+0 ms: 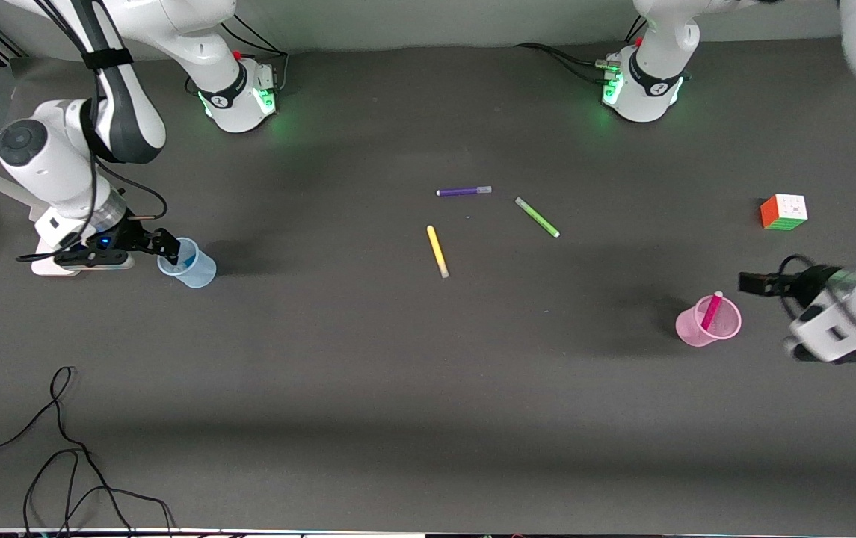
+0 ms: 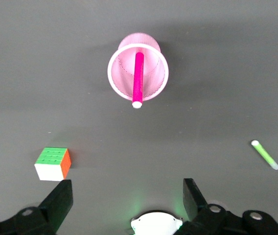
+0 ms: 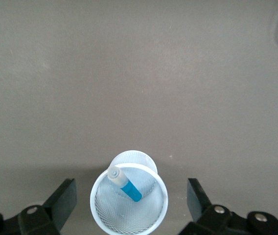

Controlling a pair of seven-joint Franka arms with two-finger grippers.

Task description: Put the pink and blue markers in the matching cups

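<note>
The pale blue cup [image 1: 190, 264] stands at the right arm's end of the table, and the blue marker [image 3: 124, 183] leans inside it, greyish end up. My right gripper [image 1: 164, 245] is open and empty just above the cup; in the right wrist view [image 3: 130, 195] its fingers stand wide on either side of the cup's rim [image 3: 96, 196]. The pink cup [image 1: 697, 327] stands at the left arm's end with the pink marker [image 1: 712, 310] leaning in it, and both also show in the left wrist view, cup [image 2: 152, 78] and marker [image 2: 138, 78]. My left gripper [image 1: 753, 282] [image 2: 127, 193] is open and empty over the bare table beside the pink cup.
A purple pen [image 1: 463, 191], a green pen [image 1: 537, 217] and a yellow pen [image 1: 437, 252] lie mid-table. A colour cube [image 1: 783, 212] sits at the left arm's end, farther from the front camera than the pink cup. A black cable [image 1: 61, 448] lies near the front edge.
</note>
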